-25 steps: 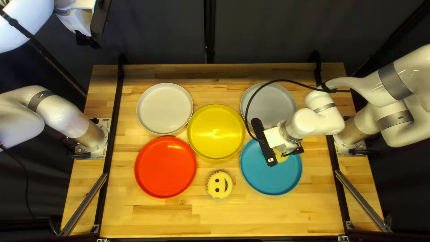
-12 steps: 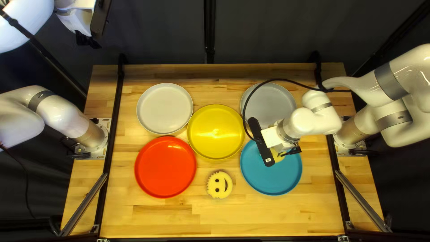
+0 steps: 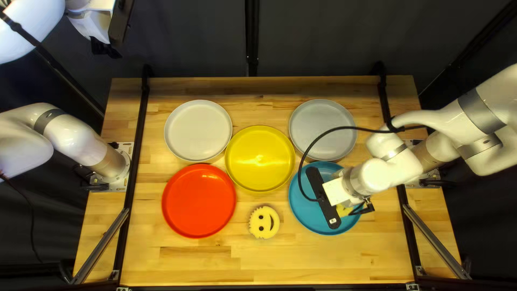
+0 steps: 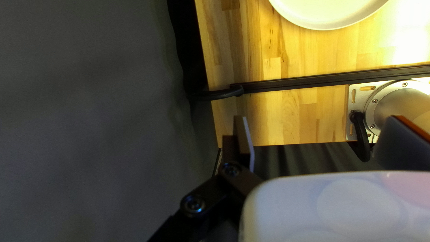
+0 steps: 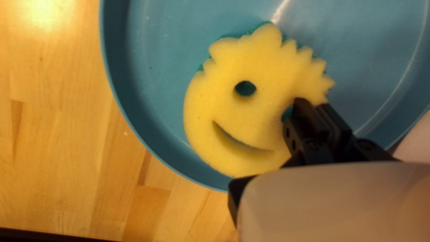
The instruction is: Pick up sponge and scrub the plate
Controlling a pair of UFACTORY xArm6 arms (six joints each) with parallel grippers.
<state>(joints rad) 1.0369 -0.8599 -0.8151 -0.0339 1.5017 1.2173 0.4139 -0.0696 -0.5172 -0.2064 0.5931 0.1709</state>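
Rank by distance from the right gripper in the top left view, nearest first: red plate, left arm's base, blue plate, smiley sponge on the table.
1. Blue plate: directly under the right gripper.
2. Smiley sponge on the table: between the blue and red plates.
3. Red plate: beyond that sponge.
4. Left arm's base: at the table's left edge.

One white plate (image 3: 198, 130), one grey plate (image 3: 322, 118), one yellow plate (image 3: 260, 159), one red plate (image 3: 199, 200) and one blue plate (image 3: 306, 209) make five, plus two smiley sponges (image 3: 265, 223)
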